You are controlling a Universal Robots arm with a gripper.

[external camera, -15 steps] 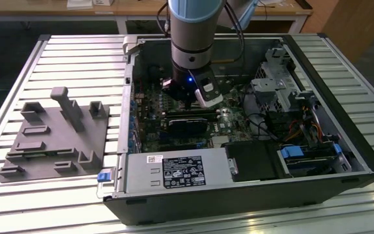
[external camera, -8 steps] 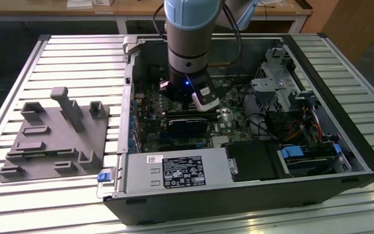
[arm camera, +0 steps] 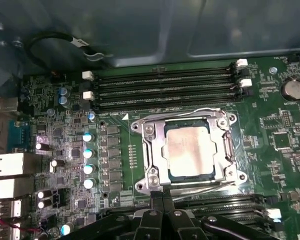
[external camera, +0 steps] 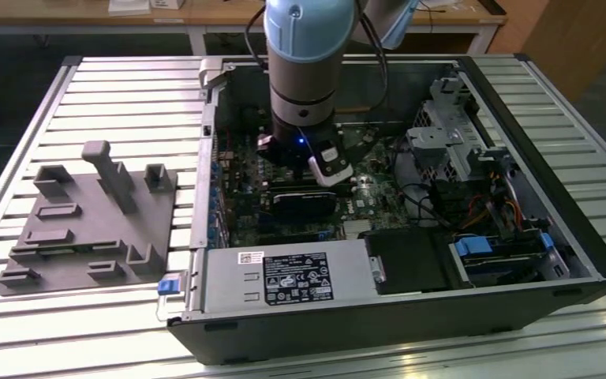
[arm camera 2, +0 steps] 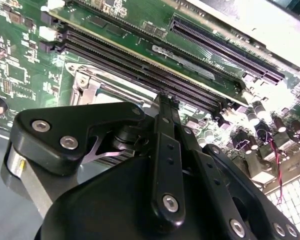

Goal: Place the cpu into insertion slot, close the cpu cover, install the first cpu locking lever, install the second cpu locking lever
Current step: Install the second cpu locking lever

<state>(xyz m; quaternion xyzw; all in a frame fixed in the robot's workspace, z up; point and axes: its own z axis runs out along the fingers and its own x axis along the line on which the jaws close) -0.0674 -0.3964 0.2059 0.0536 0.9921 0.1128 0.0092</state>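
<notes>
The cpu (arm camera: 190, 151) sits flat in its socket on the motherboard (arm camera: 270, 140), and the cpu cover (arm camera: 155, 150) lies closed around it, chip showing through its window. The end effector (arm camera: 162, 200) hangs just beside the socket's near edge, fingers pressed together and holding nothing. In the exterior view it (external camera: 324, 170) stands low inside the case (external camera: 555, 237), above the board's middle.
</notes>
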